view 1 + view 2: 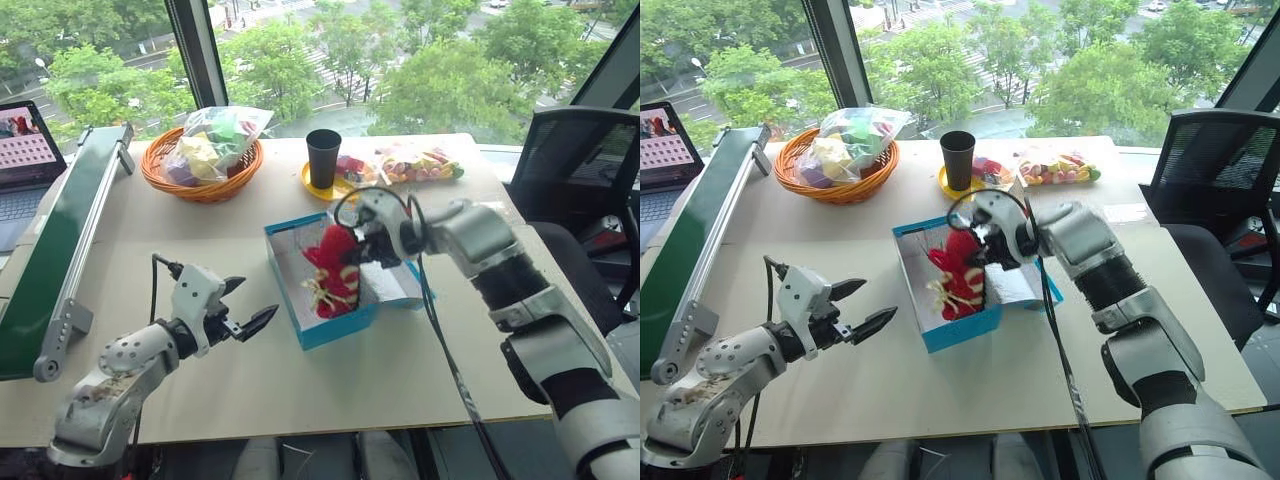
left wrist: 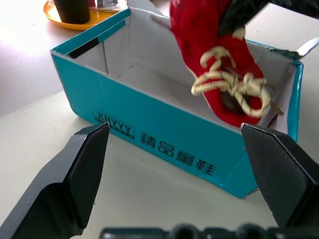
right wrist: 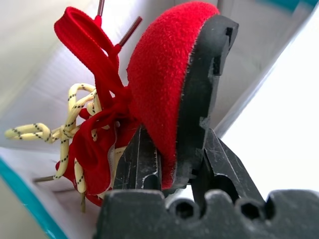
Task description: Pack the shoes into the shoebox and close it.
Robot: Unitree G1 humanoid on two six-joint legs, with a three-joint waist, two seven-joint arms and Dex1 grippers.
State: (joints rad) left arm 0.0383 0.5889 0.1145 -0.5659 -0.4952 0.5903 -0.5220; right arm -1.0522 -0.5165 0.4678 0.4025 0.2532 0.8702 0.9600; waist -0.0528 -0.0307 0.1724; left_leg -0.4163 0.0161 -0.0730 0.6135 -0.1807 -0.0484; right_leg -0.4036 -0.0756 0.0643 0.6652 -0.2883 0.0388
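The right gripper (image 3: 172,172) is clamped on a red shoe (image 1: 335,268), holding it tilted inside the open turquoise shoebox (image 1: 335,325) at mid-table. The left gripper (image 1: 245,315) hangs beside the box with its fingers spread wide apart, holding nothing.

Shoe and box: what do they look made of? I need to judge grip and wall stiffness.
The shoe in the right gripper: upper looks like fuzzy red suede or felt, matte nap; sole black, probably rubber; laces woven cord. The shoebox: thin cardboard, turquoise printed outside, plain white inside, with folded flaps and creased edges, so its walls likely flex.
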